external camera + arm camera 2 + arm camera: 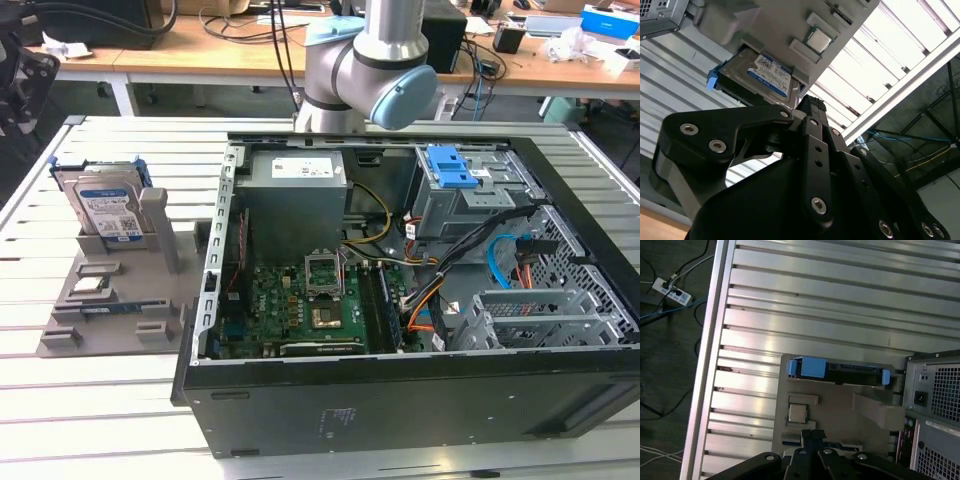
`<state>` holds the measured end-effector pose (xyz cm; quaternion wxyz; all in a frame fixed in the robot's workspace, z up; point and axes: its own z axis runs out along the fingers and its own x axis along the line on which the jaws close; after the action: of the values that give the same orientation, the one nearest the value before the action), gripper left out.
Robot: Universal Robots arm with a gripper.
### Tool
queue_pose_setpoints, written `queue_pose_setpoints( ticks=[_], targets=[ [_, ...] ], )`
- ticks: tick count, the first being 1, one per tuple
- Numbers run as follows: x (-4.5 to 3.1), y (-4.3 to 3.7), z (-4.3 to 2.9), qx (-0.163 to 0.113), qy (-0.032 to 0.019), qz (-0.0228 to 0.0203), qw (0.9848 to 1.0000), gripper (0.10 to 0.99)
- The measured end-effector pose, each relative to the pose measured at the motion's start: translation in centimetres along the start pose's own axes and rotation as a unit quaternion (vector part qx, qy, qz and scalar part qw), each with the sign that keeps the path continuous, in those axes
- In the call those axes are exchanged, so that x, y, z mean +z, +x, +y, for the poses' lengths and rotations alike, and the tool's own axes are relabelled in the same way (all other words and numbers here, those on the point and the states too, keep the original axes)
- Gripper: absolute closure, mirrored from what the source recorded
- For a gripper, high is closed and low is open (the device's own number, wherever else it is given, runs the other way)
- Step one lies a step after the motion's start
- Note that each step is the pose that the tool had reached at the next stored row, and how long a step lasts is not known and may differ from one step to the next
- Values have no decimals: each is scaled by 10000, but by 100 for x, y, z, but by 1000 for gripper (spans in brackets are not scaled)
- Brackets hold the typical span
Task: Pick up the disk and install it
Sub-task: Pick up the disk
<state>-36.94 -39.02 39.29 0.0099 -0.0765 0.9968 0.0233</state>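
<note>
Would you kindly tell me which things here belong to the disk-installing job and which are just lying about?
Belonging to the job:
the disk, standing on edge in the grey holder
the open computer case
the robot arm

Just lying about:
the small square chip on the holder
the power strip on the floor
the cluttered desk behind

One disk (105, 208), one chip (88, 287), one grey holder (115, 335), one open computer case (400, 400), one robot arm (365, 60).
</note>
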Motion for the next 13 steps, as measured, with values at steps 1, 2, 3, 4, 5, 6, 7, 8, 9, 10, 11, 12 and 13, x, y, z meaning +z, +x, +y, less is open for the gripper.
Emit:
queue_pose_setpoints(
  ticks=[1,2,3,4,5,6,7,8,9,10,11,12,13],
  targets=[
    [0,0,0,-39,-1,2,10000,980],
    [0,0,0,-92,-2,4,10000,980],
    [0,0,0,-129,-3,6,9999,980],
    [0,0,0,-180,-4,8,9998,980],
    [0,0,0,-213,-5,10,9998,980],
    [0,0,0,-284,-7,13,9996,980],
    [0,0,0,-326,-7,15,9995,980],
    [0,0,0,-361,-8,16,9993,980],
    [0,0,0,-433,-10,19,9991,980],
    [0,0,0,-548,-13,25,9985,980],
    [0,0,0,-596,-14,27,9982,980],
    [0,0,0,-682,-16,31,9977,980],
    [0,0,0,-711,-17,32,9975,980]
  ],
)
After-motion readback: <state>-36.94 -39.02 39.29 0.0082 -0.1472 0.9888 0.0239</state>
